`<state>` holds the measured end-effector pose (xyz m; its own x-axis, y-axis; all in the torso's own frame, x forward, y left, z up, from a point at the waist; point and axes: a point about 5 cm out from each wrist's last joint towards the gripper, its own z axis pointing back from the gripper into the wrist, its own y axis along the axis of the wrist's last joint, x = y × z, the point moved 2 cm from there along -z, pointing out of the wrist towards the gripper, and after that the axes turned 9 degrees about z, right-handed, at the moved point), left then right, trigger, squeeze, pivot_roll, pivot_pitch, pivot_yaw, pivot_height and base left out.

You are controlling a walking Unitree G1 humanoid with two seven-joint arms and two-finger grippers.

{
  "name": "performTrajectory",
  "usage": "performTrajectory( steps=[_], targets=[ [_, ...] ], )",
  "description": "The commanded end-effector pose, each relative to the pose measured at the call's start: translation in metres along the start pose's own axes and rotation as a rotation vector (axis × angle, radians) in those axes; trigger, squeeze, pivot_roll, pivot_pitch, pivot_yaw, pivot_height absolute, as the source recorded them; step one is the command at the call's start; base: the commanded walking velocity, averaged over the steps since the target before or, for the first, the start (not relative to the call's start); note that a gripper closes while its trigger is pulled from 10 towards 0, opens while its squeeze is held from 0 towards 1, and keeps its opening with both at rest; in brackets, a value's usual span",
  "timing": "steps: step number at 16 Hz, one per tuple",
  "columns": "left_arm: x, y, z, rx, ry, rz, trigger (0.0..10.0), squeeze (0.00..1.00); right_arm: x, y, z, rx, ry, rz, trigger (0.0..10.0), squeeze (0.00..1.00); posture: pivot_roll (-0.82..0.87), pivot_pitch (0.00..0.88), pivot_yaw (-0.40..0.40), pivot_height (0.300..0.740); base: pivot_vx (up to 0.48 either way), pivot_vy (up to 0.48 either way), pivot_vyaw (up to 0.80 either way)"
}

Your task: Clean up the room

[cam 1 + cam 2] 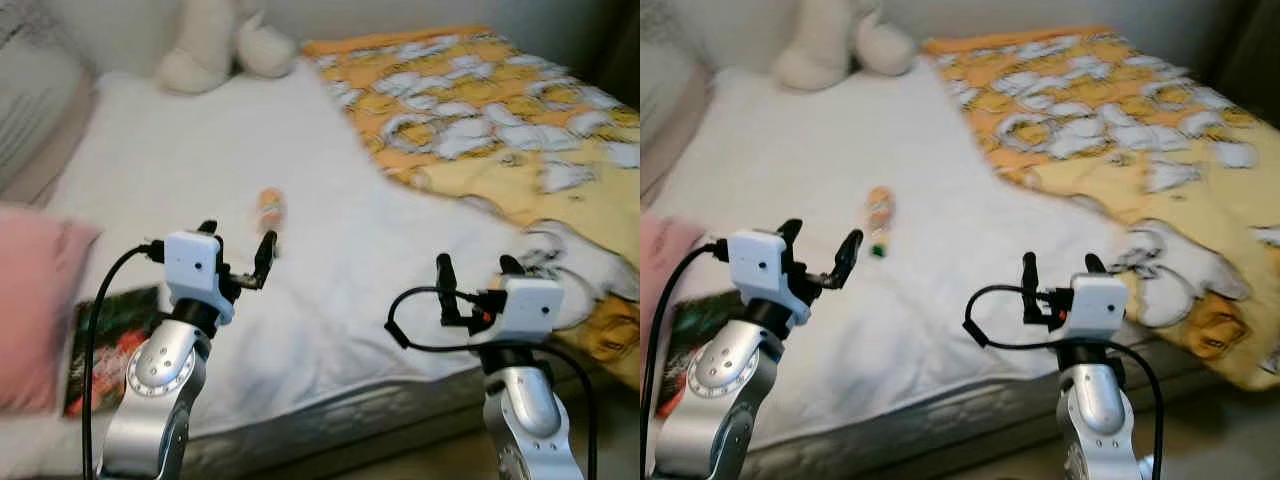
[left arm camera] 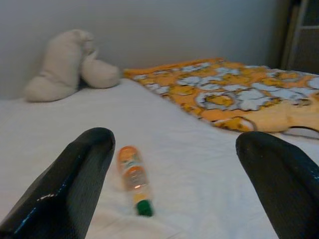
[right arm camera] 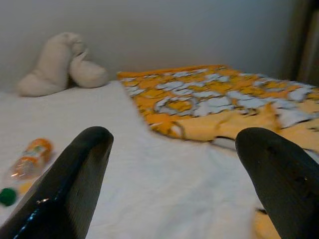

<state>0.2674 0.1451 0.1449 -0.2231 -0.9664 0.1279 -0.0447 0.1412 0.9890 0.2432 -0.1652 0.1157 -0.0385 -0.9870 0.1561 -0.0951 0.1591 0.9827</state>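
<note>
Both hands, left hand [image 1: 236,257] and right hand [image 1: 478,278], hung open by the bed's [image 1: 180,150] near edge. Looked like the approach step. Next, the left probably needed to reach the small orange plastic bottle with a green cap [image 2: 133,177].

Arms: silver, with round screw-ringed joints
Wrist housings: white, boxy
Left gripper [image 1: 236,247]: two long black fingers
Right gripper [image 1: 477,268]: likewise
Cables: black, looping

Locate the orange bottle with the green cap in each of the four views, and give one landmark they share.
Left eye view: bottle on the white sheet, just beyond the left gripper.
Right eye view: bottle left of centre, cap toward the camera.
Left wrist view: bottle between the two fingers.
Right wrist view: bottle at the edge.
Shared landmark: cream plush toy against the wall.
</note>
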Motion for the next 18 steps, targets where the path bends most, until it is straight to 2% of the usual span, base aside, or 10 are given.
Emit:
performTrajectory(
  steps=[1,8,13,15,18],
  targets=[
    [0.001,0.002,-0.001,-0.003,-0.005,-0.004,10.0,0.00,0.003,0.000,-0.001,0.007,-0.008,0.000,10.0,0.00,-0.13,0.000,0.057,0.740,0.394,-0.270,0.00],
    [0.007,0.001,-0.009,-0.027,-0.045,0.011,10.0,0.00,0.003,-0.001,-0.004,0.009,-0.012,0.002,10.0,0.00,-0.15,0.000,0.069,0.740,0.394,-0.269,0.00],
    [-0.001,-0.005,-0.020,-0.070,-0.022,-0.008,10.0,0.00,0.001,-0.001,-0.001,0.012,-0.007,0.005,10.0,0.00,-0.16,0.000,0.079,0.740,0.000,0.000,0.00],
    [-0.011,-0.010,-0.022,-0.093,0.035,0.004,10.0,0.00,0.002,-0.005,0.000,-0.013,-0.013,0.009,10.0,0.00,-0.17,0.000,0.082,0.740,0.000,0.000,-0.59],
    [-0.015,-0.010,-0.027,-0.105,0.024,-0.006,10.0,0.00,0.001,-0.007,0.000,-0.025,-0.009,0.007,10.0,0.00,-0.17,0.000,0.083,0.740,0.000,0.160,-0.64]
  ],
)
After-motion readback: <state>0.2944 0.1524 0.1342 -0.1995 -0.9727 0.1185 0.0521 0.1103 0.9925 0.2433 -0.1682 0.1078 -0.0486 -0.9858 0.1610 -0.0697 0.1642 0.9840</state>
